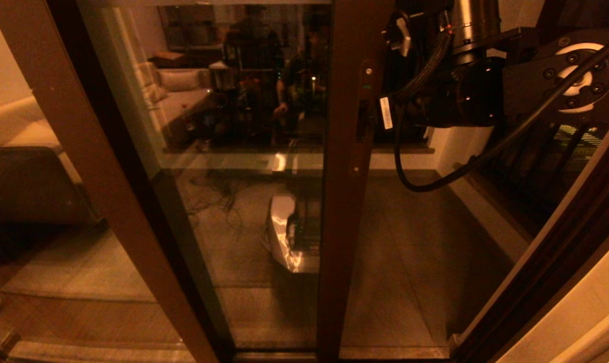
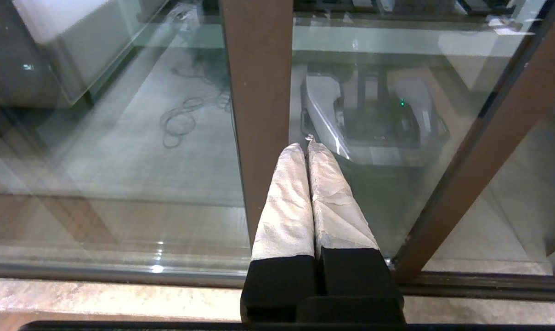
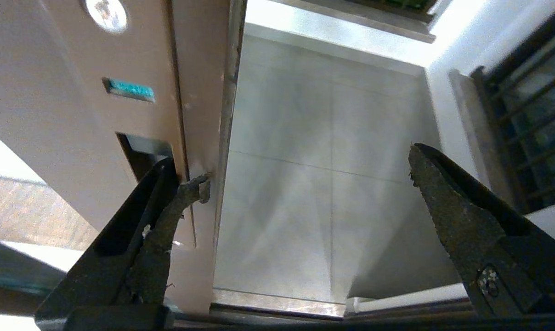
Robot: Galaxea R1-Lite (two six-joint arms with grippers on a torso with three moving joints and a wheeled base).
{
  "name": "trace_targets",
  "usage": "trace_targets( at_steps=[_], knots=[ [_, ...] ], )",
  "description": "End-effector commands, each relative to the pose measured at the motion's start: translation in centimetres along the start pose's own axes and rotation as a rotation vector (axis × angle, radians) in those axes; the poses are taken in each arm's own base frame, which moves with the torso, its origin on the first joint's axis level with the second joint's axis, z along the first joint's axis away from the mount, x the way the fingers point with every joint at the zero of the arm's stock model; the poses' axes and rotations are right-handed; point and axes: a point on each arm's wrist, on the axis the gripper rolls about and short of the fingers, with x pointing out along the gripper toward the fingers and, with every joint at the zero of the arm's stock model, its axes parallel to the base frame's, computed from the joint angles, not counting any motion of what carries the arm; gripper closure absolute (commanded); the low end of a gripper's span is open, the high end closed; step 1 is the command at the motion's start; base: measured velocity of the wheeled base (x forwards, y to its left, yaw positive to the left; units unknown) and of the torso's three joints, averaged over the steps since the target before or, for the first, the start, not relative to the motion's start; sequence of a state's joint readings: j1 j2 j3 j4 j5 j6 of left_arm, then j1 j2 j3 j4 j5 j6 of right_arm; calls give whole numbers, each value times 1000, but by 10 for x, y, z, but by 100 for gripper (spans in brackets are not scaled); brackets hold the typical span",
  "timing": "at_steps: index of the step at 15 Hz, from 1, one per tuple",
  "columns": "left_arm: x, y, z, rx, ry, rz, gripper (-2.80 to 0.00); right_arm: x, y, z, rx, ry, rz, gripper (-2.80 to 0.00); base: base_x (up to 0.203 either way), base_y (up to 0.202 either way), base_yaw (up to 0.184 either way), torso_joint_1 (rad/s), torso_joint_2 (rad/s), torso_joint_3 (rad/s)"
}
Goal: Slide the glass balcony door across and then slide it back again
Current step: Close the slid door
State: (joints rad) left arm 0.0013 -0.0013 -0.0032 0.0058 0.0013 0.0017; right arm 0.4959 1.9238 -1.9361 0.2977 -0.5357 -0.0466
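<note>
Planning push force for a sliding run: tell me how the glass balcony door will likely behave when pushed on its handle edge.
The glass balcony door probably moves stiffly as one piece: a rigid brown frame around a tall pane. It looks heavy, so expect a slow start. It should slide sideways along the floor track, not tip. The right gripper, jaws open, has one finger at the smooth edge, which may slip.
</note>
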Motion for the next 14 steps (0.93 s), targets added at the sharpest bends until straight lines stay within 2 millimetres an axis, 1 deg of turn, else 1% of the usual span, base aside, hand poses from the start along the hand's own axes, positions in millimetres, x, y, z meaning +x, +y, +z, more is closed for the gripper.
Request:
trace_targets(
  at_steps=[1, 4, 8, 12, 14],
  knots=[
    [0, 0, 0, 0, 0, 0, 0, -3, -6, 2, 9, -8, -10, -280, 0, 0, 0, 0, 0, 0],
    [0, 0, 0, 0, 0, 0, 0, -6, -16, 0, 3, 0, -27, -280, 0, 0, 0, 0, 0, 0],
    [0, 0, 0, 0, -1, 0, 0, -1, -28, -8, -2, 32, -59, -280, 0, 0, 0, 0, 0, 0],
    [0, 0, 0, 0, -1, 0, 0, -4, -42, -12, 8, 36, -91, -280, 0, 0, 0, 0, 0, 0],
    [0, 0, 0, 0, -1, 0, 0, -10, -48, -14, 12, 39, -100, -280, 0, 0, 0, 0, 0, 0]
  ],
)
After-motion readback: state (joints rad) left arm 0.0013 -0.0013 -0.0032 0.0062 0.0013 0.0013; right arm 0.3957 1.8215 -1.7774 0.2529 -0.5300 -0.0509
